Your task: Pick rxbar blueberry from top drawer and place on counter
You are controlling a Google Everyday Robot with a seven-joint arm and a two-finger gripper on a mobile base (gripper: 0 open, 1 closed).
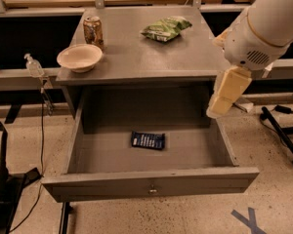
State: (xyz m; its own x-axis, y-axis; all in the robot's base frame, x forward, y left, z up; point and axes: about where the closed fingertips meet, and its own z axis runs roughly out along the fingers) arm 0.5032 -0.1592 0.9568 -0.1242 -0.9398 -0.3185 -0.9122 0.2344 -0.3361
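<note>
Camera view: rxbar point(148, 140) in drawer point(151, 182), gripper point(222, 95) above-right.

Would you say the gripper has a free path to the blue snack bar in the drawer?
Probably yes: the drawer is open, the snack bar lies alone inside, and the gripper hangs above a side wall, nothing between.

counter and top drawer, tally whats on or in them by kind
can: 1, on counter
bowl: 1, on counter
chip bag: 1, on counter
rxbar blueberry: 1, in top drawer
total: 4
pincer hangs above the drawer's right wall
</note>
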